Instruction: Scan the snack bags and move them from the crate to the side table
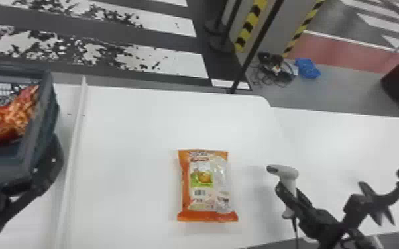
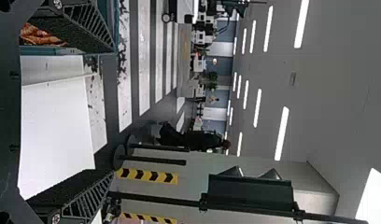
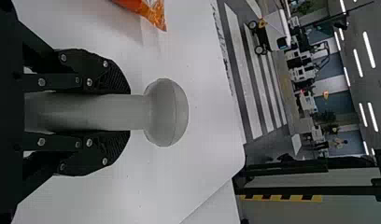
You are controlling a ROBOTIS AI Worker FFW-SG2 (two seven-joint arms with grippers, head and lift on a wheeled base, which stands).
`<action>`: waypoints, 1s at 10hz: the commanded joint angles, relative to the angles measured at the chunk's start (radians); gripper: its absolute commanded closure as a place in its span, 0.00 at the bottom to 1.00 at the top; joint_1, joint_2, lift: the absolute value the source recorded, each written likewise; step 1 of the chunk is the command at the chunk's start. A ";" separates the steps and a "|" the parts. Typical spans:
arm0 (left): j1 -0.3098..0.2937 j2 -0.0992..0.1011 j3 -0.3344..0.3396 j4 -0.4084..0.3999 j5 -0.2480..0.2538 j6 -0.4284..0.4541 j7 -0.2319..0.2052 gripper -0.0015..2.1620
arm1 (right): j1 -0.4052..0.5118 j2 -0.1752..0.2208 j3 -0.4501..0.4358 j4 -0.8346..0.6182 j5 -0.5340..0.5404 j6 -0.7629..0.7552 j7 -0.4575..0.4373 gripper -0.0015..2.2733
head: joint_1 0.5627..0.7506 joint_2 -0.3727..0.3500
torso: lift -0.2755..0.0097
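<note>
At the left edge, my left gripper (image 1: 18, 147) is by the crate's near right corner, its fingers wide apart; in the left wrist view this gripper (image 2: 110, 111) holds nothing. Red-orange snack bags (image 1: 13, 114) lie inside the dark crate (image 1: 36, 132). An orange snack bag (image 1: 205, 185) rests flat on the white table, a barcode on its upper face. To its right, my right gripper (image 1: 291, 193) is shut on the handle of a light grey scanner (image 1: 286, 171), held upright. From the right wrist view, the gripper (image 3: 128, 112) clasps the scanner (image 3: 166, 112) from both sides.
A raised white ledge (image 1: 73, 145) runs between the crate and the orange bag. Another white table surface (image 1: 341, 142) adjoins on the right. Beyond the tables stand dark posts (image 1: 258, 39), with cables (image 1: 275, 69) and a blue item (image 1: 307, 68) on the floor.
</note>
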State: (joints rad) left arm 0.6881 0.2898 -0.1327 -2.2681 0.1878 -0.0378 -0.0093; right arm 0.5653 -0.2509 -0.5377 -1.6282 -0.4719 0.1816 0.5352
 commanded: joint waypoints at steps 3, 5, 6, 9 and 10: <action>0.025 0.006 0.004 -0.019 -0.001 -0.009 0.023 0.03 | 0.176 0.128 0.061 -0.285 -0.053 0.008 -0.004 0.98 | 0.70 0.03 | 0.66; 0.048 -0.001 0.007 -0.021 -0.014 -0.021 0.032 0.03 | 0.242 0.147 0.140 -0.360 -0.053 0.005 -0.006 0.98 | 0.70 0.03 | 0.66; 0.056 -0.004 0.004 -0.021 -0.016 -0.036 0.046 0.03 | 0.266 0.151 0.173 -0.383 -0.053 0.002 -0.006 0.98 | 0.70 0.08 | 0.66; 0.033 -0.023 -0.022 -0.010 -0.031 -0.030 0.057 0.03 | 0.363 0.151 0.262 -0.441 -0.037 -0.145 -0.070 0.98 | 0.70 0.17 | 0.66; 0.019 -0.024 -0.035 0.001 -0.031 -0.030 0.057 0.03 | 0.383 0.150 0.315 -0.449 0.003 -0.192 -0.107 0.98 | 0.70 0.18 | 0.66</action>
State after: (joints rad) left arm 0.7147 0.2659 -0.1605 -2.2726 0.1566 -0.0685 0.0475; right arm 0.9349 -0.1001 -0.2502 -2.0704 -0.4875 0.0142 0.4296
